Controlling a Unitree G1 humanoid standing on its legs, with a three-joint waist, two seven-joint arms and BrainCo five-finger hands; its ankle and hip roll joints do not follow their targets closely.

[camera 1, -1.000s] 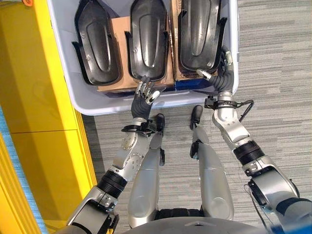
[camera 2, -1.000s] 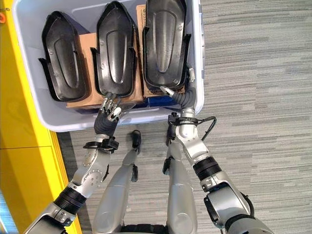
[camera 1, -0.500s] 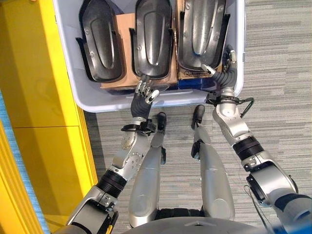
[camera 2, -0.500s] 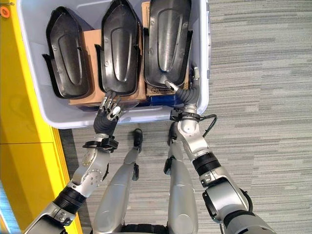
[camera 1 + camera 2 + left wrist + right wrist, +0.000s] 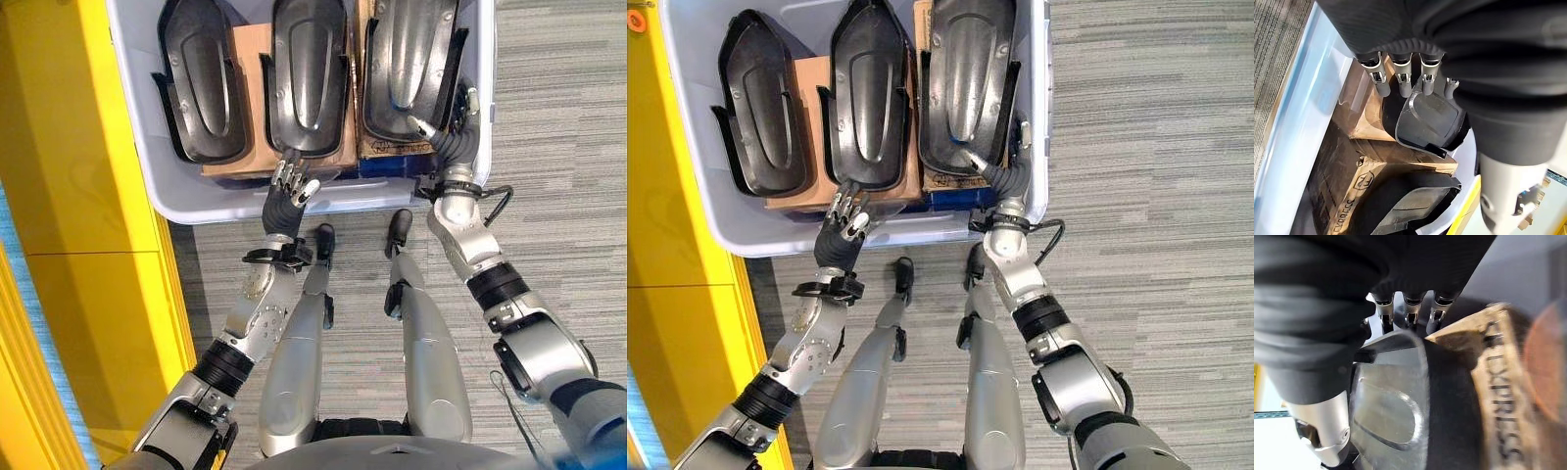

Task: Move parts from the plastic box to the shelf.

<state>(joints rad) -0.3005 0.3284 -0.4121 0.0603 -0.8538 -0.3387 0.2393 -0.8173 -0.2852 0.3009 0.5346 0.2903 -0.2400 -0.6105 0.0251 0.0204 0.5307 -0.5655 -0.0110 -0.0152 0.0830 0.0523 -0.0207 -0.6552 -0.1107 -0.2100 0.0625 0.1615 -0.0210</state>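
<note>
A pale plastic box (image 5: 294,208) holds three black moulded parts lying side by side on cardboard cartons (image 5: 250,59): a left part (image 5: 201,88), a middle part (image 5: 309,73) and a right part (image 5: 407,59). My left hand (image 5: 286,196) reaches over the box's near rim, open, its fingers (image 5: 1403,81) at the near tip of the middle part (image 5: 1430,117). My right hand (image 5: 451,147) is inside the box at the right part's near corner. Its thumb lies on top of the part and its straight fingers (image 5: 1410,308) run along the part's edge (image 5: 1391,396) beside the box wall.
A tall yellow structure (image 5: 69,147) stands close along the box's left side. Grey striped carpet (image 5: 558,147) stretches to the right of the box and in front of it.
My right hand has pushed further into the box along the right part's near corner. The left hand has stayed at the middle part's tip. The view has shifted slightly.
</note>
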